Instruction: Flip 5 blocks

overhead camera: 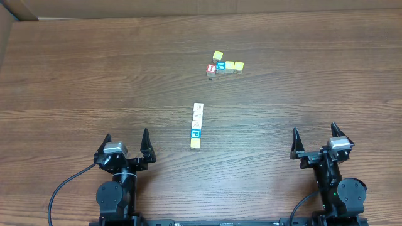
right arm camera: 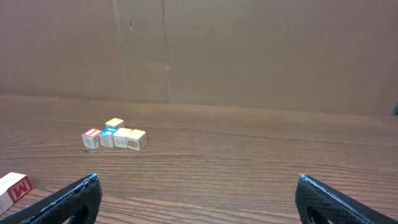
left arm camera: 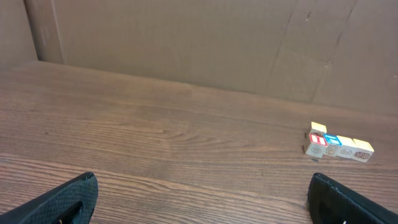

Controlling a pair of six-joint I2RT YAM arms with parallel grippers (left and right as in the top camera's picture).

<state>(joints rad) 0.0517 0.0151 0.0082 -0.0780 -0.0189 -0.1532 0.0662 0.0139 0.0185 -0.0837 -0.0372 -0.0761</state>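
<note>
Overhead: the five blocks (overhead camera: 196, 125) are seen lined up, touching, in one short column at mid worktop (overhead camera: 75, 75). Far to near they are three whitish, a blue P and a yellow. A separate cluster (overhead camera: 225, 64) of cubes (red-lettered, blue-faced, three yellow) is seen further back and slightly right, well apart from the column. The left gripper (overhead camera: 126, 139) and right gripper (overhead camera: 315, 134) are parked at the near edge, either side of the column, both w/ jaws spread wide and nothing held. Left wrist: the fingers (left arm camera: 68, 199) are seen wide apart at the bottom corners w/ bare wood between. The cluster is caught at far right and a cardboard wall (left arm camera: 186, 43) is seen behind. Right wrist: the fingers (right arm camera: 71, 202) are likewise spread wide and empty. The cluster is seen left of centre. One whitish M-sided cube (right arm camera: 12, 188) is cut by the left edge, just beside the left finger; which block of the column it is can't be told.
</note>
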